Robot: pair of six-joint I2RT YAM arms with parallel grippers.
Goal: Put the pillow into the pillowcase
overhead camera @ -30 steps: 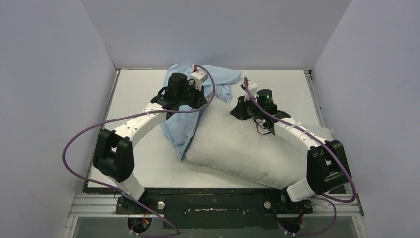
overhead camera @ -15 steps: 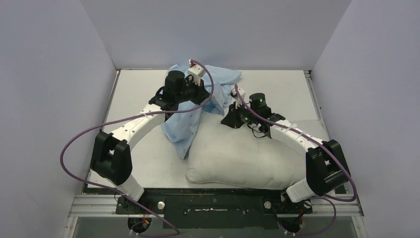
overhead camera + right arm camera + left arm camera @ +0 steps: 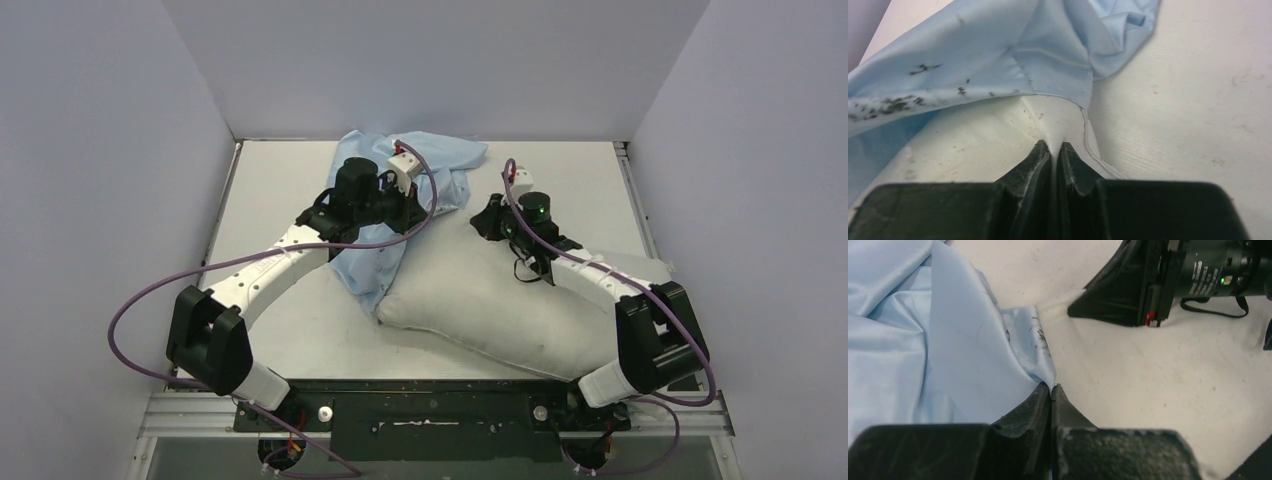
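Observation:
The off-white pillow lies slantwise across the right half of the table, its far end at the light blue pillowcase. That cloth is bunched at the back centre and drapes over the pillow's left flank. My left gripper is shut on a hem of the pillowcase, right beside the pillow's surface; its tips pinch the cloth. My right gripper is shut on a pinch of the pillow's fabric near its far corner, just under the pillowcase edge. The two grippers stand close, facing each other.
Grey walls close in the white table on the left, back and right. Purple cables loop off both arms. The right arm's forearm lies over the pillow. Bare tabletop shows to the right of the pillowcase.
The left gripper has carried the pillowcase hem right and nearer, toward the pillow. The right gripper swung left with the pillow end, then back right. The pillow's near end lies about where it did.

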